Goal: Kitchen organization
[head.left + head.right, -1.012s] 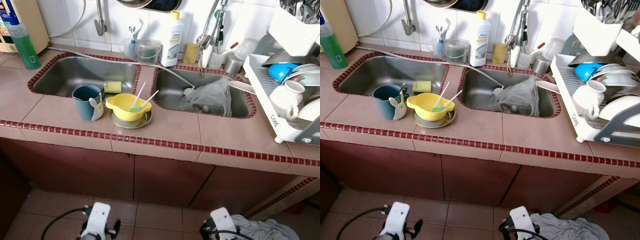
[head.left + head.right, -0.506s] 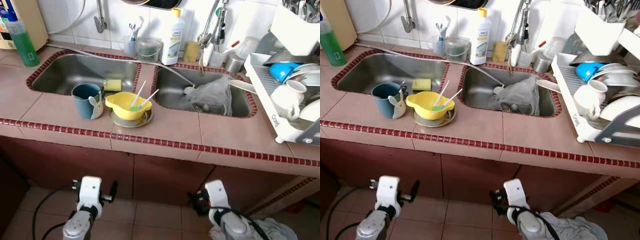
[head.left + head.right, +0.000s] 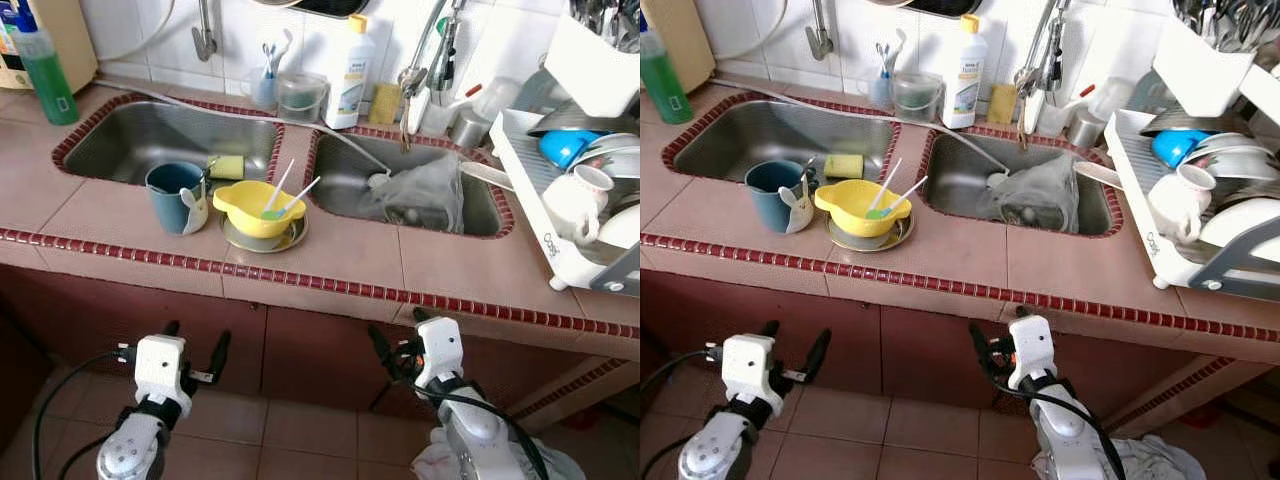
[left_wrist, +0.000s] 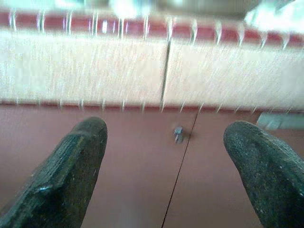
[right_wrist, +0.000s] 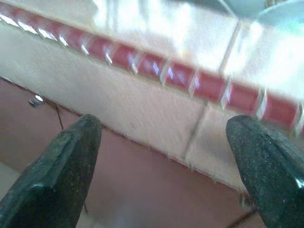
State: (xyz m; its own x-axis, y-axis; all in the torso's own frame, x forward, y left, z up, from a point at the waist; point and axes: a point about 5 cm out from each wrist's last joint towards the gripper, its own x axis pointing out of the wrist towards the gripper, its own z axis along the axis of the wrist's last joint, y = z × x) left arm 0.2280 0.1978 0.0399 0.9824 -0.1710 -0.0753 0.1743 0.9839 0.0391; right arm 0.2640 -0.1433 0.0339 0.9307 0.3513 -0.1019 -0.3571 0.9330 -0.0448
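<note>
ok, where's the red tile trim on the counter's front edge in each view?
Left eye view: red tile trim crosses mid-frame, edge to edge.
Right eye view: same band, mid-frame.
Left wrist view: blurred strip along the top.
Right wrist view: slanting band, upper half.
Shared landmark: dark red cabinet doors beneath it.

Bright, even head views; blurred, glare-streaked wrist views.
</note>
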